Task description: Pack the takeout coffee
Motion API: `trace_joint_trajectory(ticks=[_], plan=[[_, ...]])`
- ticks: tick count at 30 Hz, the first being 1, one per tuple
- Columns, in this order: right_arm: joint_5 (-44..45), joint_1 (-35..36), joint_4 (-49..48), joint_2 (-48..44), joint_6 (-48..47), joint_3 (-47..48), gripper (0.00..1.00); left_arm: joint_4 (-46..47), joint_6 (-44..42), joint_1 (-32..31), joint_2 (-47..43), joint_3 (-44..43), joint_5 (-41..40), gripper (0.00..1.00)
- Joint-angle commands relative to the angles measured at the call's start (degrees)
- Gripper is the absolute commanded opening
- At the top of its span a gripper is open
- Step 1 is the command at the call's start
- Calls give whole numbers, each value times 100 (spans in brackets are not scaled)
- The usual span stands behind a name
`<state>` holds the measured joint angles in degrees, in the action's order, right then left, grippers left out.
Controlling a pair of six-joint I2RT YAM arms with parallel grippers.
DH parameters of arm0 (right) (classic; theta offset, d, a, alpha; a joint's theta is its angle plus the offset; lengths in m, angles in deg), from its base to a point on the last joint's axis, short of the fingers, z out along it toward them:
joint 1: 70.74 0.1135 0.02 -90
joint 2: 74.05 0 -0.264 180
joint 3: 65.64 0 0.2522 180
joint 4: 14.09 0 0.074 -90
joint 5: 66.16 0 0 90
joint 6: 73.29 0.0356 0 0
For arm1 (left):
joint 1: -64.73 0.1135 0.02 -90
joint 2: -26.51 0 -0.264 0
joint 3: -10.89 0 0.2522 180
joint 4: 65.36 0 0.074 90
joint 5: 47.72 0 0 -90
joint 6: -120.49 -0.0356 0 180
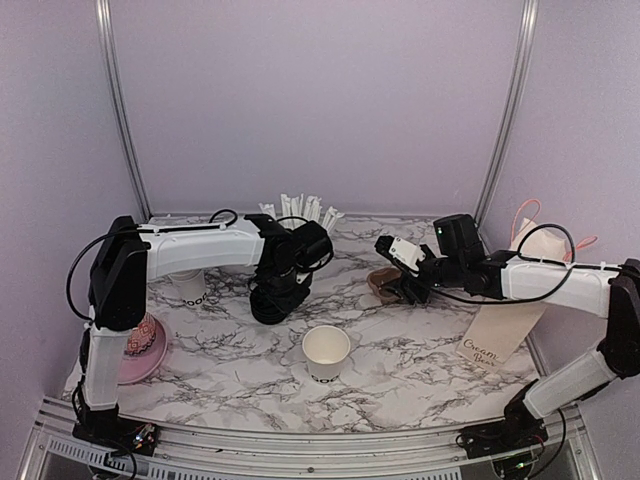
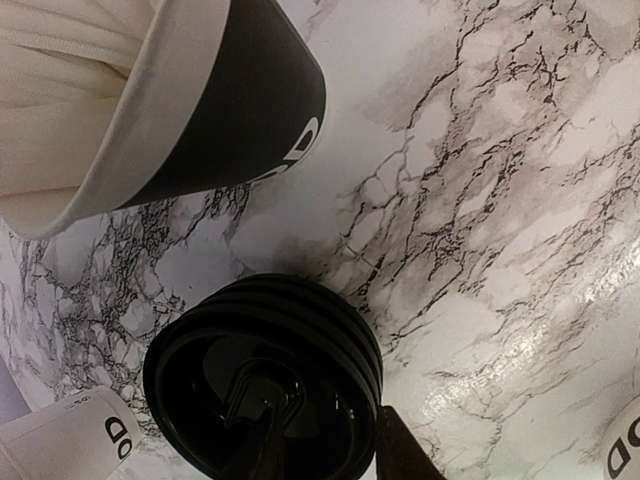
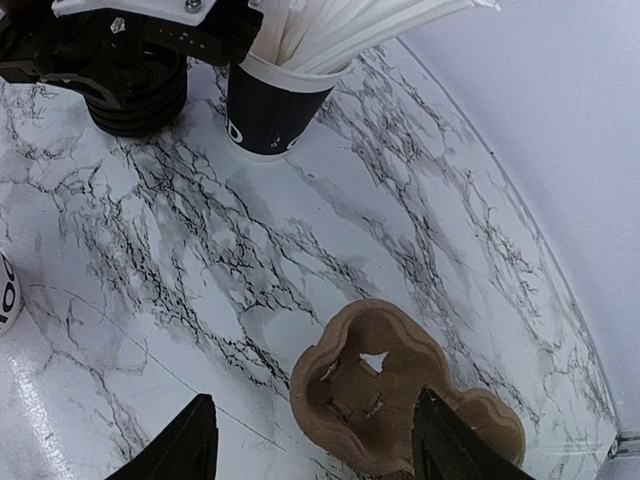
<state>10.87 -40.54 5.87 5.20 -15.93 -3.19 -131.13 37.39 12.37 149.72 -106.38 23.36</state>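
No lidded takeout coffee shows in any view. A lidless white cup (image 1: pixel 326 352) stands mid-table, and another white cup (image 1: pixel 188 288) sits behind my left arm. My left gripper (image 1: pixel 275 288) is down on a stack of black lids (image 2: pixel 300 330). It is open, with one finger (image 2: pixel 255 440) inside the top lid and the other outside its rim. The same lid stack (image 3: pixel 140 95) appears in the right wrist view. My right gripper (image 3: pixel 320 450) hangs open just above a brown pulp cup carrier (image 3: pixel 370 385), one finger over the carrier's edge.
A black cup of white straws (image 1: pixel 300 225) stands close behind the lids. A paper bag (image 1: pixel 505 335) is at the right edge, beside my right arm. A pink dish (image 1: pixel 148 350) lies at the left. White cups (image 2: pixel 70 440) flank the stack.
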Motion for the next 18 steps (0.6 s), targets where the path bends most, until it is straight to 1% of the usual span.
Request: trace_joint_trajectory(ticks=[1,4,9,11,14,18], plan=[[-39,-32,-4,-49,-33,1,64,-127,14,72,109,-109,127,32],[-39,-31,-4,-42,-32,5,64,-135,13,93,145,-117,133,27],[-56,-32,11,-36,-32,2,64,-134,4,94,178,-132,257,25],[-56,-31,11,-33,-32,6,64,-140,5,94,170,-135,289,26],[-56,-31,6,-32,-37,1,64,-144,32,94,131,-142,285,31],[-72,-33,18,-25,-42,1,64,-134,136,85,-67,-135,207,30]])
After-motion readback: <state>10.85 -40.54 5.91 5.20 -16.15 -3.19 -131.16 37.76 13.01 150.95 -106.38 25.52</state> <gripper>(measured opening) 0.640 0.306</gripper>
